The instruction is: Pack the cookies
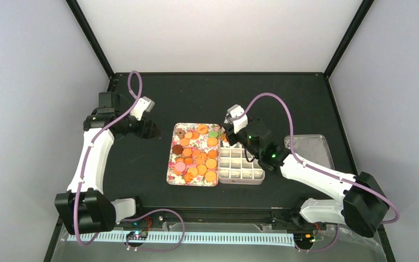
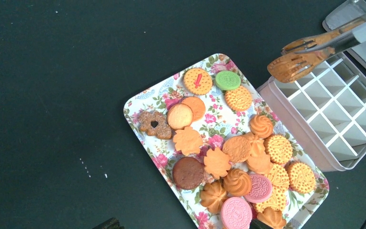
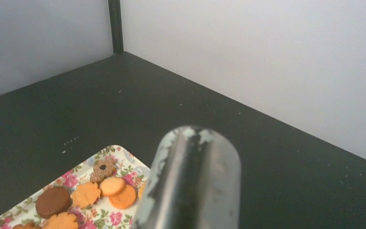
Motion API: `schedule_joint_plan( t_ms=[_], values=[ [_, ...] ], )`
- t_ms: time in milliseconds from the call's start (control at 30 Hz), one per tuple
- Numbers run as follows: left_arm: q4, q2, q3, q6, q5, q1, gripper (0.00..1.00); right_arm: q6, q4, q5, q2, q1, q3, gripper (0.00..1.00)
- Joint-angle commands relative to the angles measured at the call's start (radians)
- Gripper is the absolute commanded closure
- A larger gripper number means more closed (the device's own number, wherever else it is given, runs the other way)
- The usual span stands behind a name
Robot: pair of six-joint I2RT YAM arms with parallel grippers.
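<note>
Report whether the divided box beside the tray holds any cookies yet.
Empty, as far as shows: the divided box has bare white cells in the left wrist view. The tongs cover one corner.

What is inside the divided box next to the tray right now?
Every compartment in view of the divided box looks empty; the cookies lie on the tray. The tongs hover over the box's far corner and hide a cell or two.

light: bright, even, diffuse | shadows: faint, soft-edged | glare: long white strip washes out at 6 o'clock, top view | focus: small round orange-golden cookies crisp, left wrist view; scuffed grey metal tongs heavily blurred at 6 o'clock, right wrist view
</note>
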Motion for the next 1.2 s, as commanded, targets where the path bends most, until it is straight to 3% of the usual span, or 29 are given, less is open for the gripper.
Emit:
schedule_joint_plan(
  t_ms=[0,133,267,400,700,833,1167],
  values=[
    [-0.012,-0.006,0.039,0.005,0.039,0.008,0.29,0.000,0.029,0.015,-0.034,-0.004,-0.017,0.90],
    [-0.013,-0.004,0.040,0.007,0.035,0.008,0.29,0.006,0.027,-0.005,-0.040,-0.004,-0.028,0.83],
    [-0.017,-0.005,0.038,0.008,0.036,0.009,0.29,0.011,0.025,-0.015,-0.042,-0.005,-0.035,0.68],
    [-0.018,-0.007,0.038,0.010,0.037,0.007,0.29,0.014,0.023,-0.027,-0.052,-0.004,-0.029,0.63],
    [-0.016,-0.004,0.036,0.006,0.039,0.007,0.29,0.019,0.010,-0.034,-0.062,-0.004,-0.005,0.62],
    [-0.012,-0.002,0.030,0.007,0.038,0.008,0.29,0.023,0.034,-0.060,-0.055,-0.004,0.022,0.70],
    [-0.034,-0.001,0.036,0.011,-0.019,0.008,0.29,0.050,0.111,-0.187,0.073,-0.004,0.157,0.72]
  ],
)
